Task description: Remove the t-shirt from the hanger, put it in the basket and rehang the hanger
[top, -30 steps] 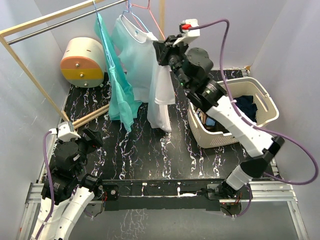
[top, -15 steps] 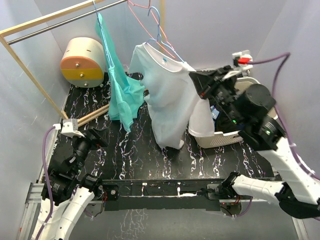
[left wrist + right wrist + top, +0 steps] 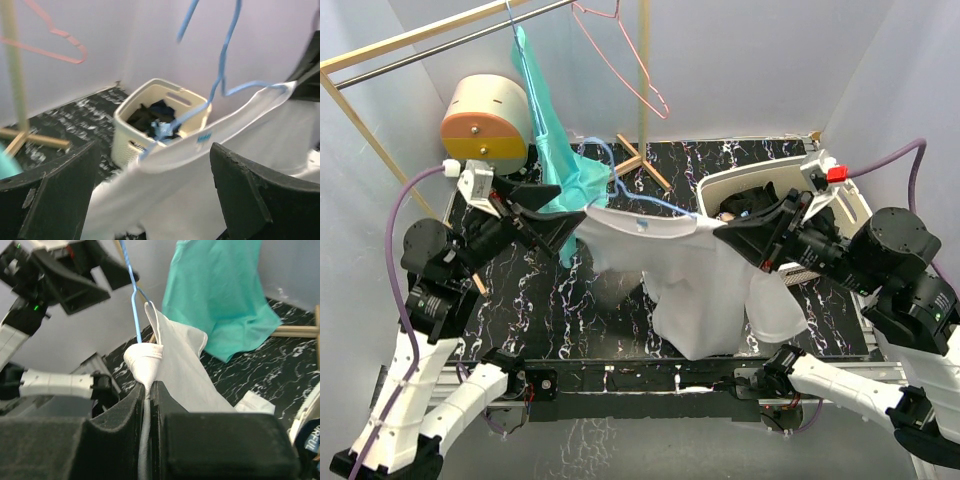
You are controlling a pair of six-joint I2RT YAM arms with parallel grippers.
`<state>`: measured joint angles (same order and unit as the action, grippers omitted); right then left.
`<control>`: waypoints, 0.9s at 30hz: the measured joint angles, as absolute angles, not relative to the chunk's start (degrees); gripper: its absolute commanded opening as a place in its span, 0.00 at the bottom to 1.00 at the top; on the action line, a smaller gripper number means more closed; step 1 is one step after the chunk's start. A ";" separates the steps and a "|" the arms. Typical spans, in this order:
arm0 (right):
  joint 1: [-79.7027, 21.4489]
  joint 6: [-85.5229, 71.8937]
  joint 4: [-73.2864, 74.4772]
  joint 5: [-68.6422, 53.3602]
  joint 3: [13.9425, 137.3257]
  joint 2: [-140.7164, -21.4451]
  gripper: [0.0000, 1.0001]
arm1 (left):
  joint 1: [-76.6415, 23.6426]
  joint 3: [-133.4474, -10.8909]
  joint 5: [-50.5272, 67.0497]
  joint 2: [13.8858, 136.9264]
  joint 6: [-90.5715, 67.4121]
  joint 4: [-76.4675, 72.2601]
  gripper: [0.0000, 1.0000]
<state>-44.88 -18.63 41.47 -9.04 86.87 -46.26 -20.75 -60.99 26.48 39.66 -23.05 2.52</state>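
The white t-shirt [image 3: 700, 290] hangs on a blue hanger [image 3: 620, 185], held in the air above the table's front middle, off the rail. My right gripper [image 3: 728, 236] is shut on the shirt's right shoulder; in the right wrist view the bunched white cloth [image 3: 145, 357] is pinched between the closed jaws [image 3: 148, 390], with the hanger wire [image 3: 134, 300] rising above. My left gripper [image 3: 570, 225] is open at the shirt's left shoulder. In the left wrist view the shirt [image 3: 240, 130] lies between the wide-apart fingers [image 3: 50, 200], and the hanger [image 3: 220, 75] shows above.
A teal garment [image 3: 555, 150] hangs on the rail [image 3: 440, 45] at the back left, and an empty pink hanger [image 3: 620, 60] hangs beside it. A cream and orange round container [image 3: 485, 120] stands at the back left. A white laundry basket [image 3: 740, 180] holding dark clothes stands at the right.
My right gripper pulled the shirt and blue hanger off the rail, forward and down. My left arm rose and brought its open jaws to the shirt's left shoulder.
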 measured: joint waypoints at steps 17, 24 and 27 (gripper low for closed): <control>-44.95 -22.22 41.45 -26.83 83.53 -44.07 0.08 | -20.73 -63.29 60.66 52.10 -46.30 -29.56 0.87; -44.95 -22.61 41.39 -27.90 83.55 -44.05 0.08 | -20.56 -61.23 62.02 48.34 -42.87 -24.36 0.87; -44.95 -22.65 41.36 -28.34 83.55 -44.07 0.08 | -20.53 -60.69 61.93 46.22 -40.84 -22.00 0.87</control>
